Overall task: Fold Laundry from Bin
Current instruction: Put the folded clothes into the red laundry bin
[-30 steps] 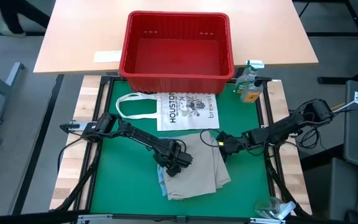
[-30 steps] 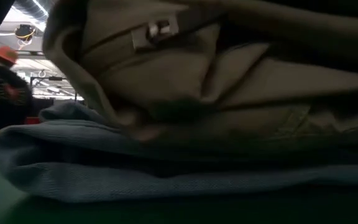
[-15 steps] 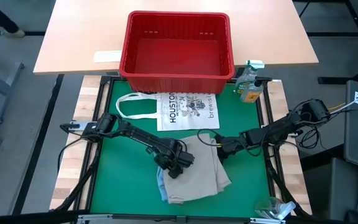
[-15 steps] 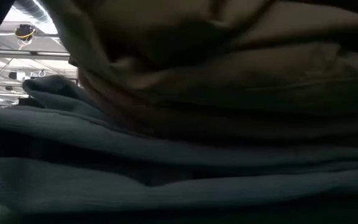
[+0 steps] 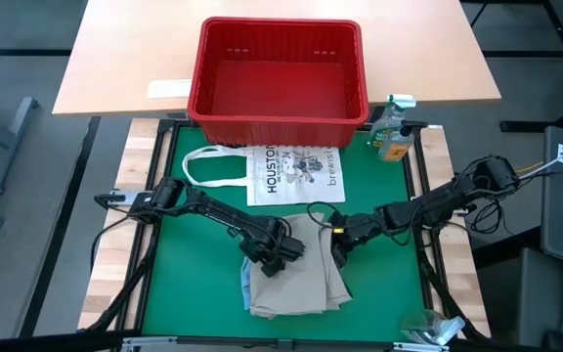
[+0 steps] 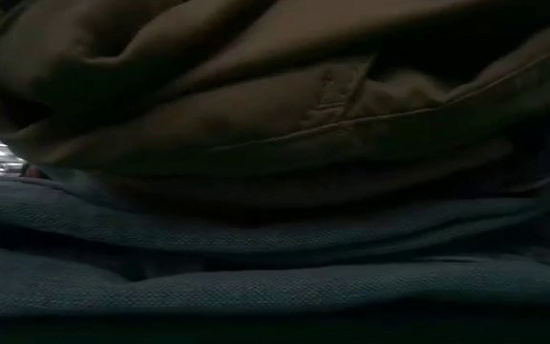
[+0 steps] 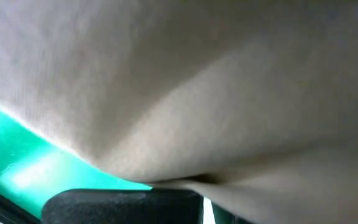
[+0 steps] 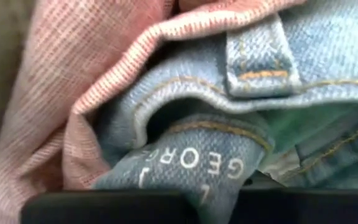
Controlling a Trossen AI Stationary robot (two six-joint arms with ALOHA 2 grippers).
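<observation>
Pinching the left edge of the khaki-grey cloth garment (image 5: 299, 274), left tool (image 5: 273, 256) is clamped shut on it mid green tabletop (image 5: 194, 284). Light blue denim piece (image 8: 303, 68) underneath. Right tool (image 5: 338, 238) nearly closed at the pile's right edge, grip unclear. Empty red slotted plastic bin (image 5: 280, 73) behind.

White HOUSTON tote bag (image 5: 286, 173) flat on green mat (image 5: 384, 284); spray bottle (image 5: 392, 134) at mat corner

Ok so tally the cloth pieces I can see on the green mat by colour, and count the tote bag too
Khaki-grey garment: 1
Light blue denim garment: 1
Pale pink garment: 1
White tote bag: 1
Total: 4 cloth pieces. The stack may hide more. The red bin looks empty.
</observation>
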